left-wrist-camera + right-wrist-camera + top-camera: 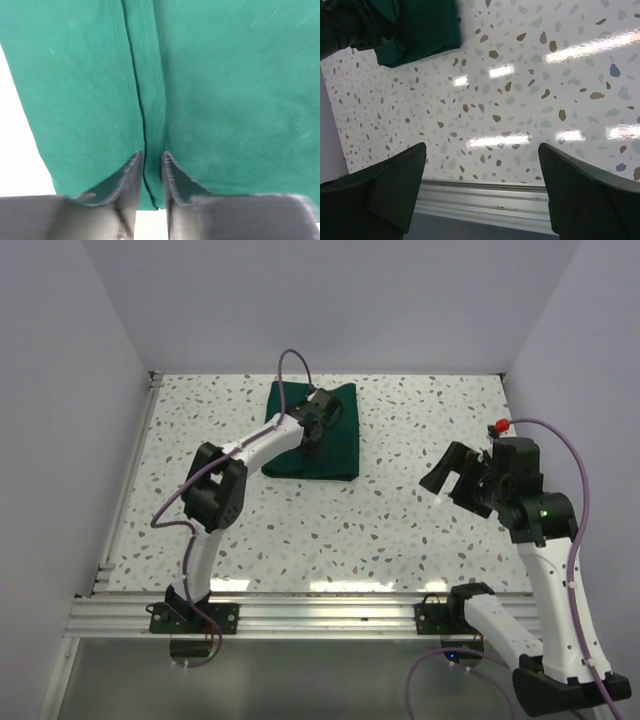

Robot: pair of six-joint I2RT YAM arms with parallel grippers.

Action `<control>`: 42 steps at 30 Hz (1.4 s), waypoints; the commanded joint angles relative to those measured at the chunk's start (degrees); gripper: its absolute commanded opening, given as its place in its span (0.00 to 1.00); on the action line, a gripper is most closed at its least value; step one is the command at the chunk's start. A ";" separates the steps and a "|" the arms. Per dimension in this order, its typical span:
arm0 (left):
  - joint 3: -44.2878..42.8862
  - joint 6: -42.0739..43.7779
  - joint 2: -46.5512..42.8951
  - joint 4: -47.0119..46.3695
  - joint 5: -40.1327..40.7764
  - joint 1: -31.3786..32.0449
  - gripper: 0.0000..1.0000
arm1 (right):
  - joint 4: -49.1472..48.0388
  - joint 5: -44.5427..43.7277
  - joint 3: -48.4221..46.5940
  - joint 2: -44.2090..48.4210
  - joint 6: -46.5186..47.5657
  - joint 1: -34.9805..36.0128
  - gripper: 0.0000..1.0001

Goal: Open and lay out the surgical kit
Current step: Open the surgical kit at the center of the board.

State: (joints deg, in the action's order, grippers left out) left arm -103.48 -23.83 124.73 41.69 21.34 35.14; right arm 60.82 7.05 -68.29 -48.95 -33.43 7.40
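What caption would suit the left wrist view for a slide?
Left gripper pinching a raised fold of the dark green cloth wrap, seen from the wrist.

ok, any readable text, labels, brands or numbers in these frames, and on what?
No readable text in any view.
cloth: plain green, no label showing.
table: speckles only.
right arm: a green light and a red knob, no lettering visible.
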 commanded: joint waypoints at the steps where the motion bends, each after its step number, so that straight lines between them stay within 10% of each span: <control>1: -4.71 1.60 -0.10 1.54 2.65 -0.42 0.23 | -2.63 0.86 0.35 -1.15 -0.58 -0.19 0.99; 7: -6.21 2.48 0.08 2.52 1.86 -1.56 0.23 | -4.04 0.77 0.00 -2.81 -0.93 -0.10 0.99; 12: -2.96 2.74 -1.06 1.29 0.46 -1.74 0.85 | -5.71 1.30 0.79 -3.52 -1.99 -0.10 0.99; 17: 1.96 2.83 -2.73 -0.91 -1.21 -1.65 0.90 | -6.24 1.21 2.02 -2.73 -2.43 -0.10 0.99; 26: 4.60 0.63 -1.24 -0.56 0.10 -0.86 0.67 | -5.36 0.69 2.81 -2.03 -2.17 -0.10 0.99; 33: 1.62 0.63 -0.54 0.84 1.68 -0.94 0.00 | -5.53 0.60 2.90 -2.64 -1.64 -0.10 0.99; 42: -5.94 -0.07 -5.28 3.66 1.25 -2.96 0.00 | -8.70 1.56 -0.08 -9.31 -1.29 -0.10 0.99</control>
State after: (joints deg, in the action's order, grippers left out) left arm -105.69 -23.18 124.53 44.51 21.50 33.98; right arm 55.20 7.22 -65.63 -55.48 -35.09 7.38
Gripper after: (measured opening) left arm 0.028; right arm 0.986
